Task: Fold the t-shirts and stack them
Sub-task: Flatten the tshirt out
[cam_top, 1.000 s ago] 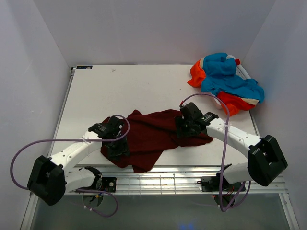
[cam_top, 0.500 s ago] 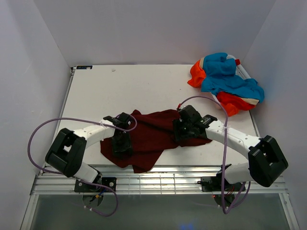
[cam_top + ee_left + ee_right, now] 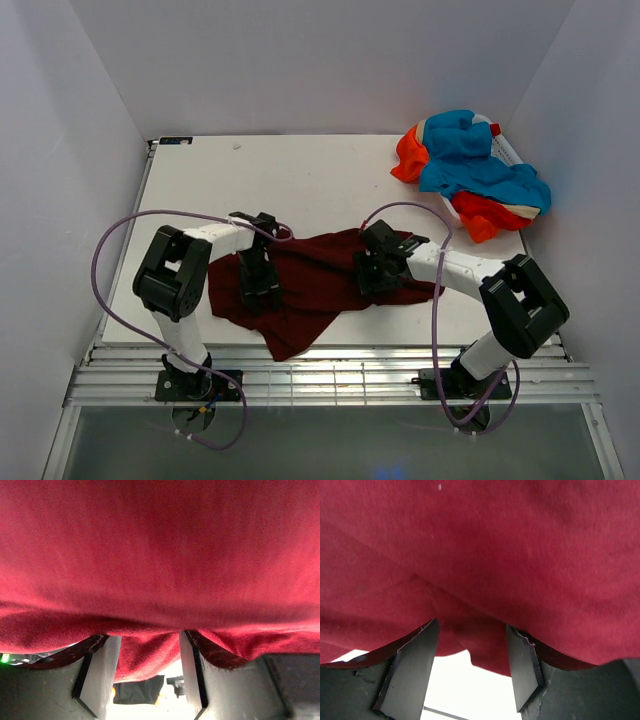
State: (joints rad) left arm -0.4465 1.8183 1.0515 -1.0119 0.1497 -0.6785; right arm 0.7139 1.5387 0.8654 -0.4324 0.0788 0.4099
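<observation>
The white table [image 3: 200, 190] carries 2 lots of clothing. The maroon shirt [image 3: 310, 285] lies crumpled near the front edge, roughly in the middle, 1 corner drooping toward the rail. The pile of orange and blue shirts [image 3: 475, 175] sits well apart in the far right corner, unfolded.

The left gripper [image 3: 258, 290] is down on the shirt's left part and the right gripper [image 3: 372, 272] on its right part.

The risk, as I judge it, is a lopsided lift. If 1 side holds a thick bunch and the other only a thin edge, the thin side may slip out and the shirt would swing or drop in a heap. Grabbing 2 layers instead of 1 would also keep the shirt from spreading flat for folding.

The overhead view gives the layout but hides the fingers under the gripper bodies. The wrist views fill that in. On the left, a fold of cloth hangs into the gap between the 2 open fingers [image 3: 102, 670], so that side does not look clamped on the maroon shirt. On the right, cloth hangs between the fingers [image 3: 520, 665] with bright table showing beside 1 of them; I cannot tell whether it is pinched or merely straddled.
</observation>
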